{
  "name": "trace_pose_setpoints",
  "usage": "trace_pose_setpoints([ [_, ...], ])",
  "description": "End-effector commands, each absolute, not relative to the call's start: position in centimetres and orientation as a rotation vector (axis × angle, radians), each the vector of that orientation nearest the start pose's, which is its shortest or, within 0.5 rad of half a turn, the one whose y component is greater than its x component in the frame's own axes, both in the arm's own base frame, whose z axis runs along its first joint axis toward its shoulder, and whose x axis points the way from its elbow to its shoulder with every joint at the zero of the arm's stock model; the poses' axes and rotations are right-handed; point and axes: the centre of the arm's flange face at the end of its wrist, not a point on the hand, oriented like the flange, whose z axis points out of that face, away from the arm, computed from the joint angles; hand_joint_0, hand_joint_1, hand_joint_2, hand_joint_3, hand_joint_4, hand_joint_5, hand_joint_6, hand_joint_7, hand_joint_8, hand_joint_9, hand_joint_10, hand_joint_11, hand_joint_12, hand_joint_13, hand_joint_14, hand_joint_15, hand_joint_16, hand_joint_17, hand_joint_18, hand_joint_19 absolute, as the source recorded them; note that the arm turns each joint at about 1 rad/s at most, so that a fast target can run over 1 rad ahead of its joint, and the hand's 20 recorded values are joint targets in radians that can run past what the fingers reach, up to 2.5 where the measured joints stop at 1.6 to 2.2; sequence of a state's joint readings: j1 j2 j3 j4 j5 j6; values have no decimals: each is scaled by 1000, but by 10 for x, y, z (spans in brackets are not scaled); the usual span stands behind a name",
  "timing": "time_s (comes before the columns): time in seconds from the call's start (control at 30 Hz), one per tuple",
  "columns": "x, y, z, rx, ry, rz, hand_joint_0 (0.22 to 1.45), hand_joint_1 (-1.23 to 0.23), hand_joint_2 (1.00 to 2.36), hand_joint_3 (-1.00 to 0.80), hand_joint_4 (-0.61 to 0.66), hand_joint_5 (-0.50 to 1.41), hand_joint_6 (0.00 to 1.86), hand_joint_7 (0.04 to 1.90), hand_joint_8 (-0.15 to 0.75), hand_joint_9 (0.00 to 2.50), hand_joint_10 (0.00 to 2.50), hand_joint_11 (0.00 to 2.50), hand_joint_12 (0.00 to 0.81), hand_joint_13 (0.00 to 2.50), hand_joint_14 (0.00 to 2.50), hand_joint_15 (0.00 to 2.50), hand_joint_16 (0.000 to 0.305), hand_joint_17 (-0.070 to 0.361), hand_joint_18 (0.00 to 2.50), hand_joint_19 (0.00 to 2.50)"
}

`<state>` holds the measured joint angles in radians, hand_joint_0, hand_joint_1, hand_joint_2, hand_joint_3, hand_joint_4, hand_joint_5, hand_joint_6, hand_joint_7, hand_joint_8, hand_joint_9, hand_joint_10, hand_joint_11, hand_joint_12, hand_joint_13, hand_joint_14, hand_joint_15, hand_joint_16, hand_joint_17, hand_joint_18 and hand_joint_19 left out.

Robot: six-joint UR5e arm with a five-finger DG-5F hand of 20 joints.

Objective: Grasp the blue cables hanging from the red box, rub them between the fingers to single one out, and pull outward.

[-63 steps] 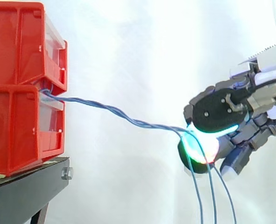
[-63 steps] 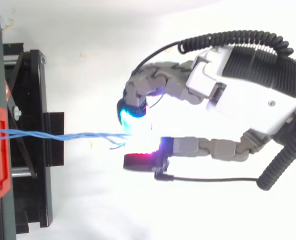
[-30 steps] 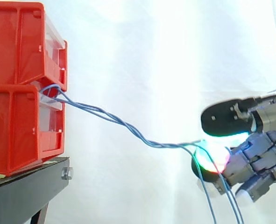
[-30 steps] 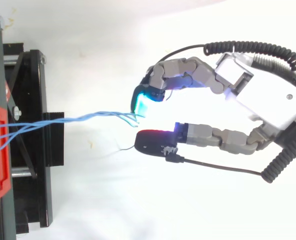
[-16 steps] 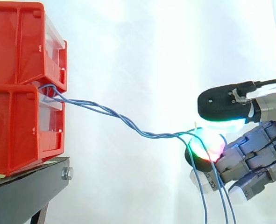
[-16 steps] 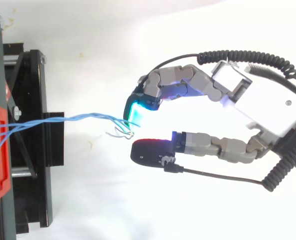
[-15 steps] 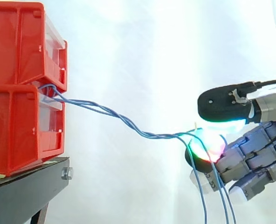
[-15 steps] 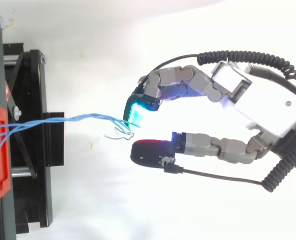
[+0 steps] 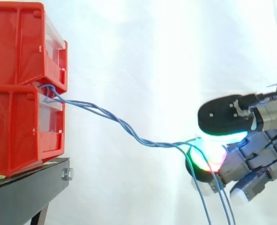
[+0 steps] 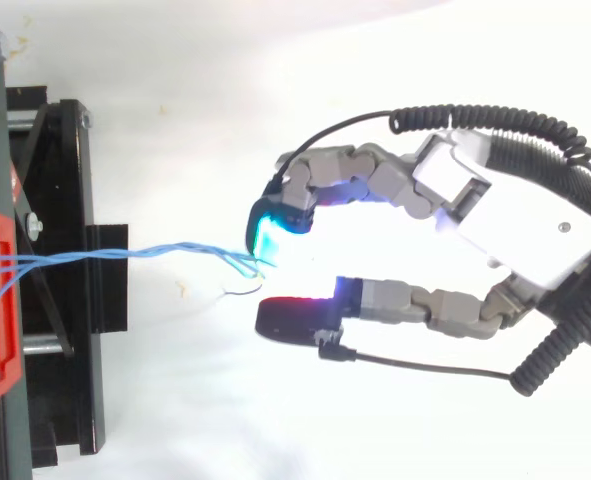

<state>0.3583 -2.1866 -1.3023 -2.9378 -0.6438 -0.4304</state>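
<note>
Two stacked red bins (image 9: 21, 89) stand at the left on a black stand. A twisted bundle of thin blue cables (image 9: 124, 126) comes out between them and sags down to the right to my hand (image 9: 255, 159). The strands bend over a curled finger's glowing pad (image 9: 201, 164) and their loose ends hang below it. The black thumb pad (image 9: 222, 117) lies close above them. In the top view the cables (image 10: 165, 250) end between the cyan finger pad (image 10: 267, 238) and the thumb (image 10: 290, 318), with one strand splayed out. My hand (image 10: 515, 215) is partly open around the cables.
The black stand (image 9: 26, 187) carries the bins, and its frame (image 10: 65, 280) reaches toward the hand in the top view. A white curtain hangs behind. Open space lies between the bins and the hand.
Over the last two seconds the hand shifted and turned a little. In the last half second the hand sank a little and the cables sag more.
</note>
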Motion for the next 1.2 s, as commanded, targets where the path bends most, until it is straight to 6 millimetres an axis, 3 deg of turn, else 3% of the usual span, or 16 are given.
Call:
trace_pose_setpoints([
  [0.0, 698, 35, 270, 1225, 1118, 454, 604, -838, 1000, 15, -33, -75, 885, 1133, 197, 749, 2, 100, 275, 511, 5, 146, 46, 103, 654, 375],
  [0.23, 711, 42, 233, 1312, 1121, 692, 603, -836, 1000, 14, -33, -74, 886, 1132, 198, 750, 3, 101, 276, 510, 6, 156, 46, 103, 654, 374],
  [0.4, 712, 46, 232, 1331, 1119, 754, 604, -836, 1000, 13, -36, -74, 886, 1127, 199, 752, 3, 108, 277, 512, 5, 157, 46, 103, 655, 378],
  [1.17, 711, 53, 232, 1287, 1165, 717, 604, -838, 1000, 15, -33, -74, 885, 1137, 204, 766, 4, 130, 285, 531, 7, 186, 46, 104, 659, 376],
])
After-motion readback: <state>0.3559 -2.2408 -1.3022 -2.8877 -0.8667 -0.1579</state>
